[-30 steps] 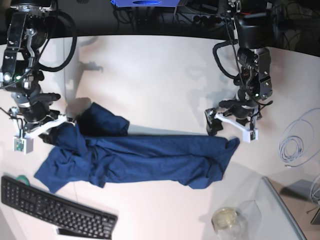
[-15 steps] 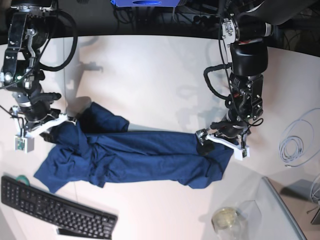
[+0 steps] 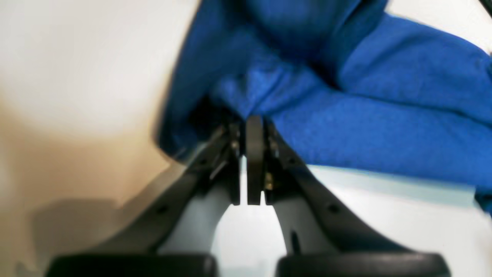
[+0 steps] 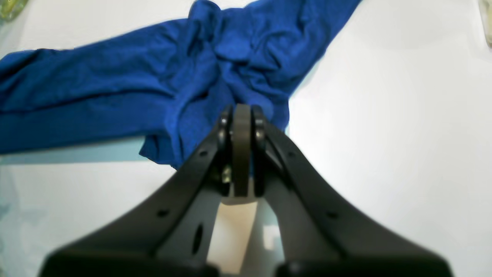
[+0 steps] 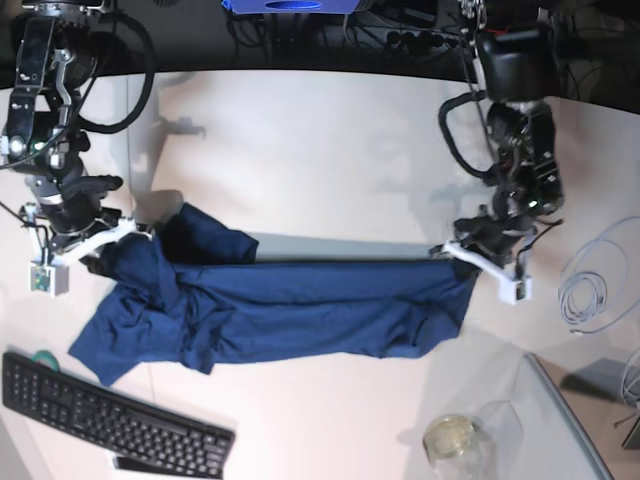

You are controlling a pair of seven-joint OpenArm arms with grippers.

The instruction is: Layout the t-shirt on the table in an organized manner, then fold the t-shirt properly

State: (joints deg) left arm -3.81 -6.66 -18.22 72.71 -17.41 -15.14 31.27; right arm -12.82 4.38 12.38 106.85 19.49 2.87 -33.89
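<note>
The dark blue t-shirt [image 5: 300, 310] lies bunched in a long wrinkled band across the white table [image 5: 320, 150]. My left gripper [image 5: 465, 262] is at the shirt's right end, shut on a fold of cloth. In the left wrist view that gripper [image 3: 251, 121] pinches the t-shirt [image 3: 384, 127] just above the table. My right gripper [image 5: 130, 235] is at the shirt's left end, shut on the cloth. The right wrist view shows the same gripper [image 4: 242, 111] closed with the t-shirt [image 4: 115, 88] bunched around its tips.
A black keyboard [image 5: 110, 415] lies at the front left, beside a small green object [image 5: 42, 357]. A glass jar [image 5: 452, 438] stands left of the grey glass-edged stand [image 5: 570, 430] at the front right. A coiled white cable [image 5: 590, 290] lies at the right edge.
My left gripper came down open onto the shirt's right end, shut on it and pulled it right, stretching the band. My right gripper, still shut on cloth, shifted slightly toward the back.
</note>
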